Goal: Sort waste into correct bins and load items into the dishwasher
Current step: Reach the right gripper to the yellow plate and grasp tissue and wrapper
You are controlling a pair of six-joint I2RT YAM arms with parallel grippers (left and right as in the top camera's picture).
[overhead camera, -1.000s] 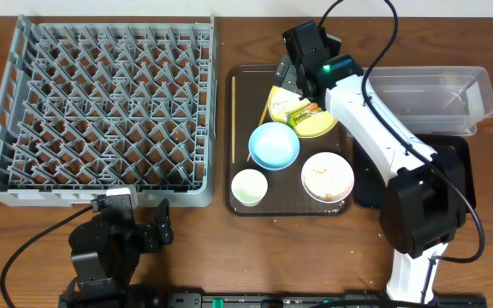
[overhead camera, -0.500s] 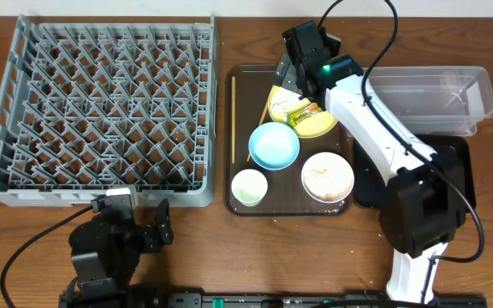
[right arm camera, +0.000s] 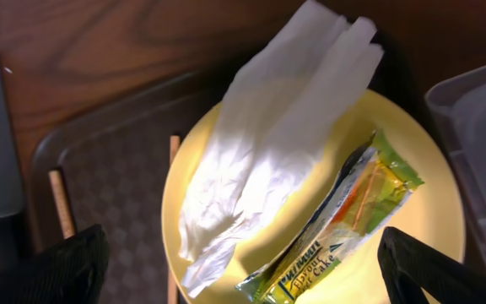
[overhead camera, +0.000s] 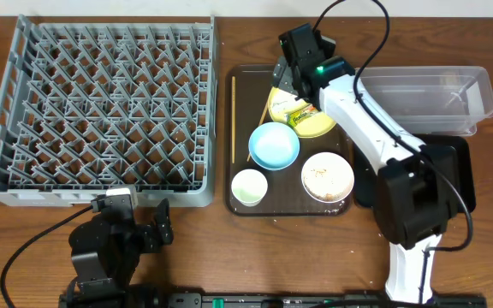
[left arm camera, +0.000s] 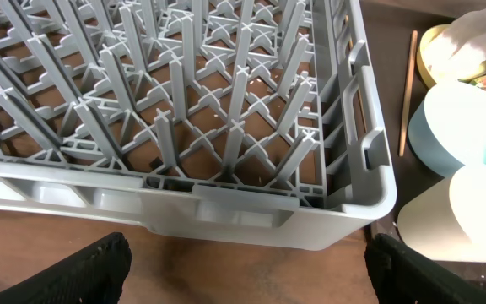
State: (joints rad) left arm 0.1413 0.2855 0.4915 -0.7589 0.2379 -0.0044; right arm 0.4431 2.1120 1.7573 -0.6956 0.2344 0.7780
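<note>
My right gripper [overhead camera: 291,79] [right arm camera: 243,274] is open and empty, hovering over the yellow plate [overhead camera: 322,125] [right arm camera: 420,228] at the back of the brown serving tray. On the plate lie a crumpled white napkin [right arm camera: 268,143] and a green-and-yellow sachet [overhead camera: 301,112] [right arm camera: 344,219]. A light blue bowl [overhead camera: 274,145], a white bowl [overhead camera: 327,176] with rice scraps and a small white cup [overhead camera: 249,187] stand in front of the plate. Chopsticks [overhead camera: 233,115] [right arm camera: 57,203] lie along the tray's left side. My left gripper [overhead camera: 139,229] [left arm camera: 247,274] is open and empty before the grey dish rack [overhead camera: 101,103] [left arm camera: 226,127].
The brown serving tray [overhead camera: 255,81] sits between the rack and the bins. The clear tub [overhead camera: 435,98] stands at the back right, and the black tray [overhead camera: 460,150] lies in front of it, partly under my right arm. The rack holds nothing.
My right gripper has lowered slightly over the plate. The left arm and all objects are unmoved.
</note>
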